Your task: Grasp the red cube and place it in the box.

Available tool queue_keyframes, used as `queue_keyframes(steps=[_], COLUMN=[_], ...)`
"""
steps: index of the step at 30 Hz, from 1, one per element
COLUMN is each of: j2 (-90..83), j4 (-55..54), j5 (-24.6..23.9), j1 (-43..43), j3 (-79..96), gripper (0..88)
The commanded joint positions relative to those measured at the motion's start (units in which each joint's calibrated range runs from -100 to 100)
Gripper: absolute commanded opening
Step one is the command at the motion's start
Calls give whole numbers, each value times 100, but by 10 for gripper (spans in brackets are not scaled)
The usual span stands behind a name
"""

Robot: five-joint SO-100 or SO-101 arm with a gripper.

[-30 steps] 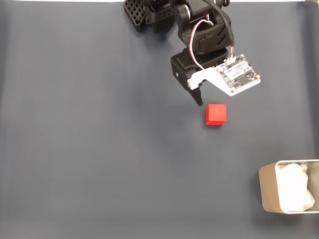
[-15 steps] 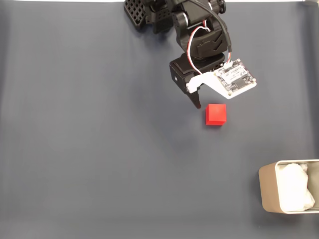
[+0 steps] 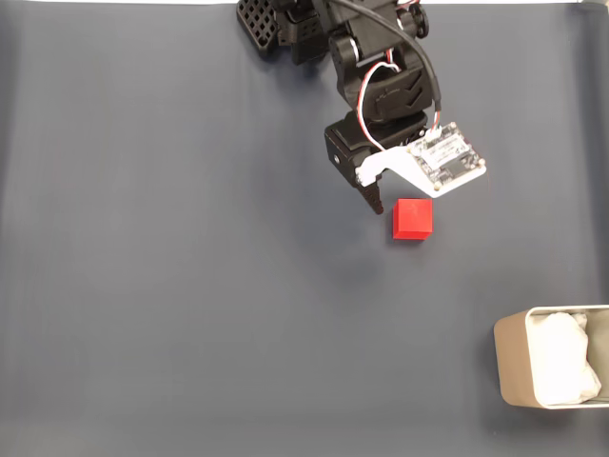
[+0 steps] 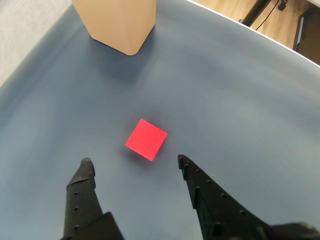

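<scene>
The table [image 3: 171, 286] is a dark grey-blue sheet that runs to every border of the fixed view, with a thin pale strip along its far edge at the top. Its whole left half lies bare, and so does the wide band along the near edge up to the box. The red cube [image 3: 413, 219] rests flat on the table, a little right of the middle and nearer the far edge, with free surface on its left, right and near sides. The hand [image 3: 395, 205] hangs over the table just beyond the cube on the far side; one dark finger tip [image 3: 375, 200] shows just beside the cube's upper left corner, while the other finger is hidden under the white circuit board [image 3: 441, 162] mounted on the wrist. In the wrist view the hand [image 4: 134, 164] is released, its two black fingers spread wide with the red cube [image 4: 146, 139] lying between and just ahead of the tips, touching neither. The box [image 3: 552, 357] sits at the table's near right corner, well apart from the cube; its right side is cut off by the border, and white lining fills what shows of its inside. In the wrist view the box [image 4: 117, 22] is a tan wall at the top, its upper part cut off. The arm's base [image 3: 285, 24] is cropped at the far edge.
</scene>
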Motion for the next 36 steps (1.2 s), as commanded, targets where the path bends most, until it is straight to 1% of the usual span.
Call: queue_keyframes(steps=[1,2,12,36], j2=[89,211,549,1129], j4=[-221,-369,-639,-975], j5=[49,44,0,-98], j1=[-36,-50,-78,-292], j3=[-56,-47,-47,-65], gripper=[388,388,388,385])
